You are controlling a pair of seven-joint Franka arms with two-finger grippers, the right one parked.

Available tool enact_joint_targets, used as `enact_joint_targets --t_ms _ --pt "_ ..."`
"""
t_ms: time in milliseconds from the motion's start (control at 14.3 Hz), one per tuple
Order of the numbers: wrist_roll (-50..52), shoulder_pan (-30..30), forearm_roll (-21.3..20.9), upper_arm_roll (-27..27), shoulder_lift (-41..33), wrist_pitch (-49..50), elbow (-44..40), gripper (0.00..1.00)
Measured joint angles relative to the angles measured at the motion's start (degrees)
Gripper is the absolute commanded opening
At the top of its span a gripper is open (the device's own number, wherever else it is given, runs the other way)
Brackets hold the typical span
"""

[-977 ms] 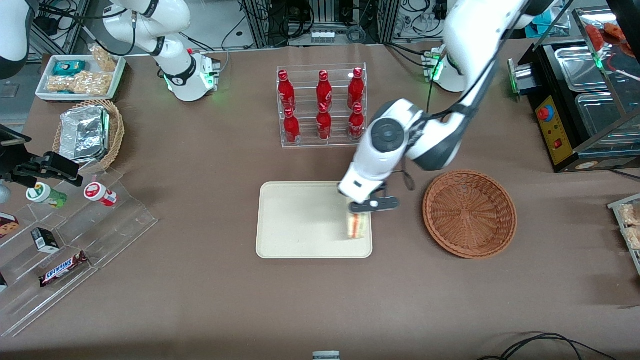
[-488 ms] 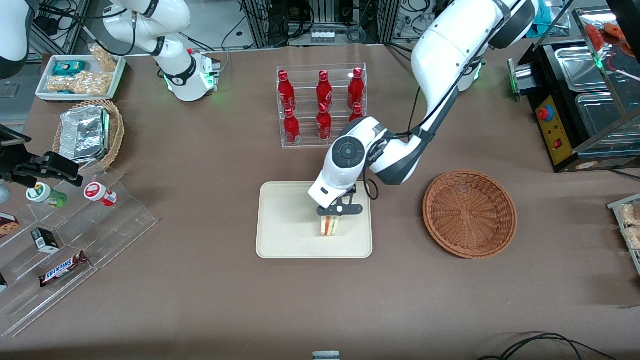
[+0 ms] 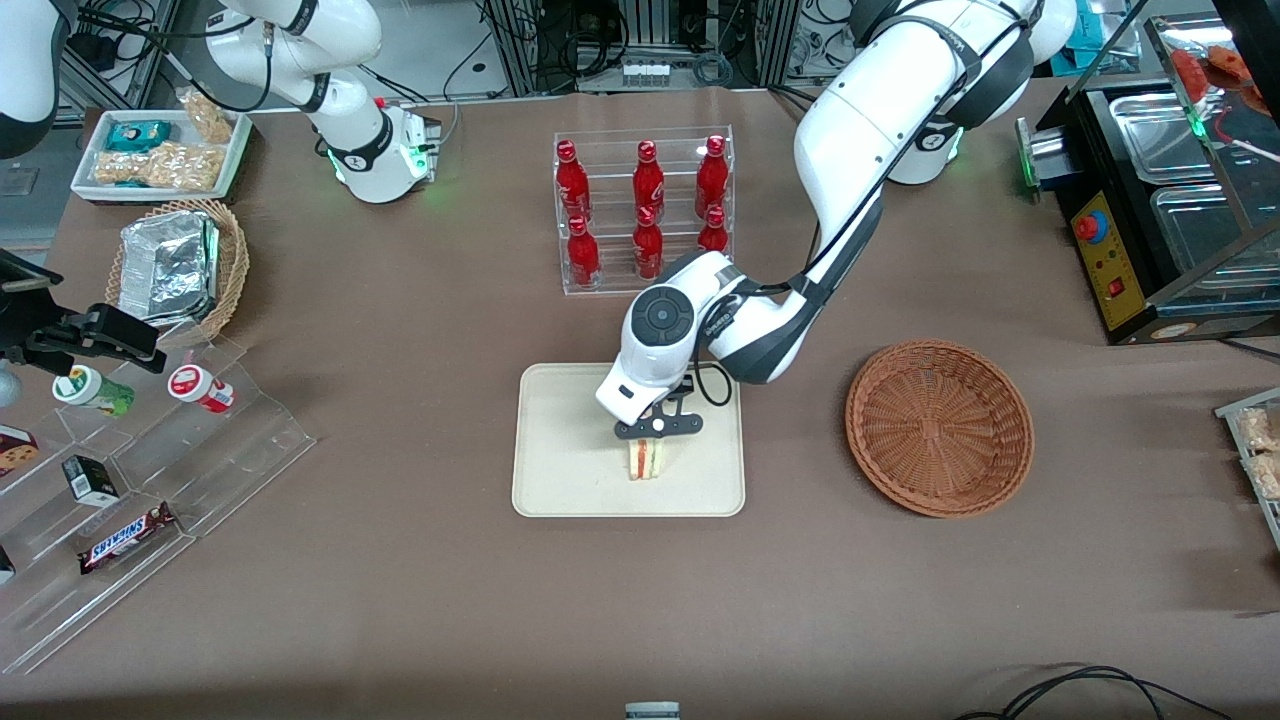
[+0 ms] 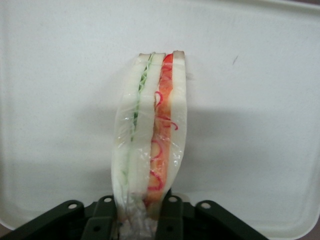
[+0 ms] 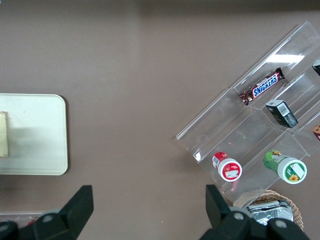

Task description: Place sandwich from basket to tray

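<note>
Gripper point(image 3: 652, 437) is pinching the sandwich point(image 3: 646, 458) over the tray point(image 3: 560, 480), well clear of the empty basket point(image 3: 939, 427); transfer looks nearly done, with only release remaining.

Left arm stretched out and bent downward, hand point(image 3: 657, 430) pointing down, fingers point(image 4: 170, 212) clamped together on something

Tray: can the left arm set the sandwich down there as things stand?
Probably yes. The tool is shut on the sandwich right over the tray, whose surface shows bare around it in the wrist view. Whether the sandwich already touches the tray, I cannot tell.
</note>
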State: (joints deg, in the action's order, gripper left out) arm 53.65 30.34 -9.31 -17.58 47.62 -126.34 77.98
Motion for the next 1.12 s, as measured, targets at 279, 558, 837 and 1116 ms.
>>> enact_joint_targets --t_ms 279,558,837,1116 --pt "0.5 -0.1 0.0 0.2 -0.1 4.5 -5.2 1.00" --pt "1.3 -1.1 -0.1 1.7 -3.7 17.2 -11.2 1.00" --pt "-1.1 -9.2 0.5 1.6 -14.5 28.1 -9.5 1.00" --pt "-14.4 -18.6 6.2 1.7 -26.3 34.3 -0.5 1.00"
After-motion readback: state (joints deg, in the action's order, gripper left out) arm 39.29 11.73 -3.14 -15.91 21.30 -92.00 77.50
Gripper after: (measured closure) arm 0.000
